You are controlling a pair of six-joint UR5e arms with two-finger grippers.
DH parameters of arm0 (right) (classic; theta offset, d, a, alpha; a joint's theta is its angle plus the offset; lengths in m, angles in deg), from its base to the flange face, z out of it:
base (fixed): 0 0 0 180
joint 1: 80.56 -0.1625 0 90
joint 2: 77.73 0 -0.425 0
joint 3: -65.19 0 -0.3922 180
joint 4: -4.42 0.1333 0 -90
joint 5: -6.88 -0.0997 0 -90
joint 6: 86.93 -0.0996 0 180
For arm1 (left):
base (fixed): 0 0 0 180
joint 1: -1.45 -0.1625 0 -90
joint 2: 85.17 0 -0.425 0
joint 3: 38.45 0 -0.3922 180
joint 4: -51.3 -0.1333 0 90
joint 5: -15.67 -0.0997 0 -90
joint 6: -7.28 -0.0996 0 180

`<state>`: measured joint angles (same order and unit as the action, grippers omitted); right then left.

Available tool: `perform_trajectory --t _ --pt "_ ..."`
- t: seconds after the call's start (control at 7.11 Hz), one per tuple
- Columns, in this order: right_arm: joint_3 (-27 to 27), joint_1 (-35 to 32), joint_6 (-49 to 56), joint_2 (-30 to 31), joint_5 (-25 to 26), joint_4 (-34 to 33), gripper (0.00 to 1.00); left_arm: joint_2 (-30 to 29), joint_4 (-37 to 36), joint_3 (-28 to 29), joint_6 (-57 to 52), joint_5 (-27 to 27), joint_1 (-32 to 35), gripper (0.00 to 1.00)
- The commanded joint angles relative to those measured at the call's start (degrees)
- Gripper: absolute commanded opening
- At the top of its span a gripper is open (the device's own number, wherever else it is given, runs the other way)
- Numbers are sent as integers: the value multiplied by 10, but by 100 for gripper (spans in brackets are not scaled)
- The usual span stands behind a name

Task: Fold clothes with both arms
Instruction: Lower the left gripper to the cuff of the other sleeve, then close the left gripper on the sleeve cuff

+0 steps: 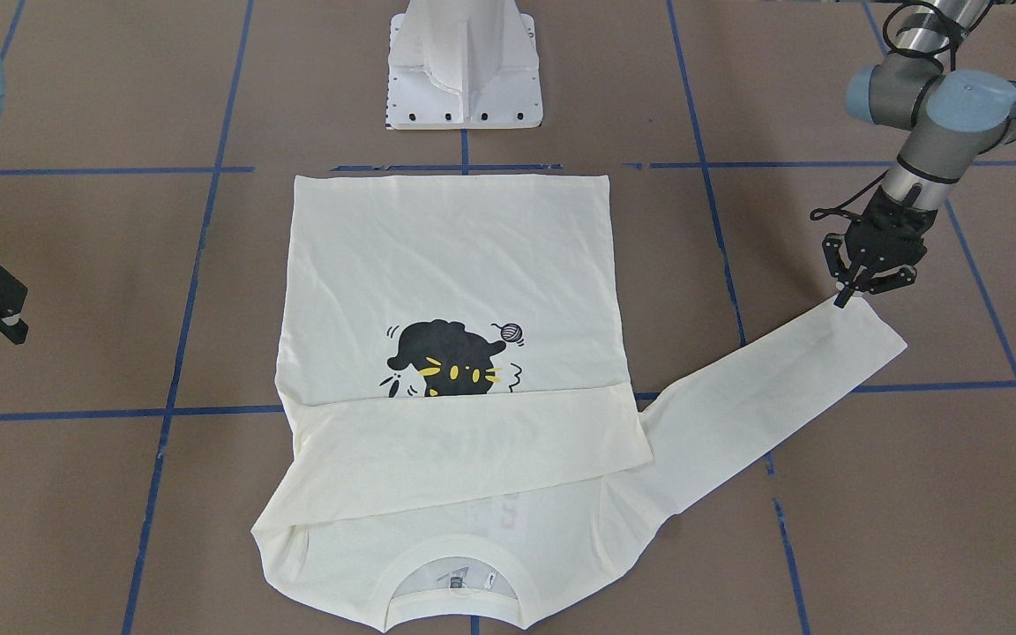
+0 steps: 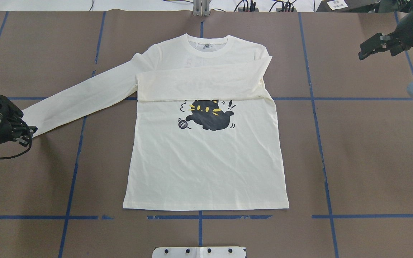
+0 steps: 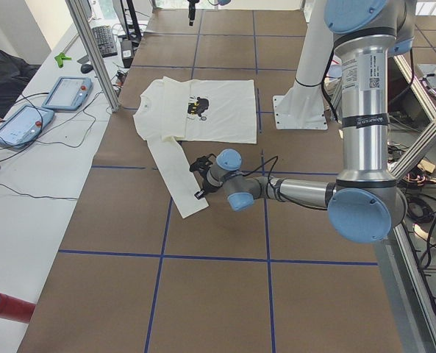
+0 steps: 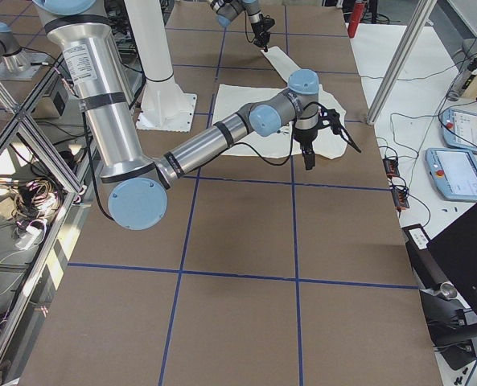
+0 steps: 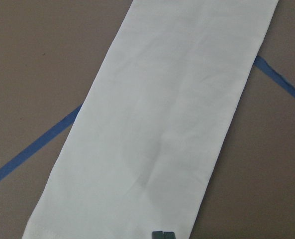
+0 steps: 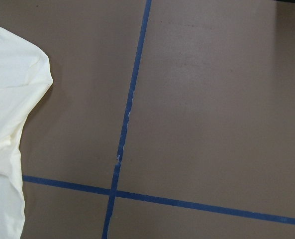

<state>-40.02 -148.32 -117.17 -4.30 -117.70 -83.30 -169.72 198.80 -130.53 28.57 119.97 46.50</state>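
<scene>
1 shirt point(image 1: 451, 265): flat on table point(image 1: 76, 265), frame centre, cat print up; 1 sleeve folded across chest, 1 stretched right. Left gripper point(image 1: 843, 298): pinched narrow on that sleeve's cuff. Right gripper point(image 2: 370, 47): wide, overhead view's upper right, well apart from shirt.

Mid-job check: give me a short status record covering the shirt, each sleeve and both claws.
shirt: flat on the table, cat print facing up
folded sleeve: laid across the chest, just above the cat print
free sleeve: stretched out flat toward the robot's left
left claw: at the free sleeve's cuff, pads together; grip on the cloth unconfirmed
right claw: off the shirt, over bare table; wide open
</scene>
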Motion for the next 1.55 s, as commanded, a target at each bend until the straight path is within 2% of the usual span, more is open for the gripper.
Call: perform_trajectory --t 0.0,0.56,0.7,0.98,1.12,1.41 --pt "0 1 -1 0 0 0 100 9 0 -3 -1 1 2 90" --pt "0 1 -1 0 1 0 100 25 4 4 1 -1 2 89" --pt "-1 1 -1 0 1 0 100 24 4 8 2 -1 2 79" --pt "-1 1 -1 1 1 0 100 23 4 13 2 -1 0 75" --pt "-1 1 -1 1 1 0 100 22 4 13 2 -1 0 67" --pt "-1 1 -1 2 1 1 100 20 4 13 2 -1 0 61"
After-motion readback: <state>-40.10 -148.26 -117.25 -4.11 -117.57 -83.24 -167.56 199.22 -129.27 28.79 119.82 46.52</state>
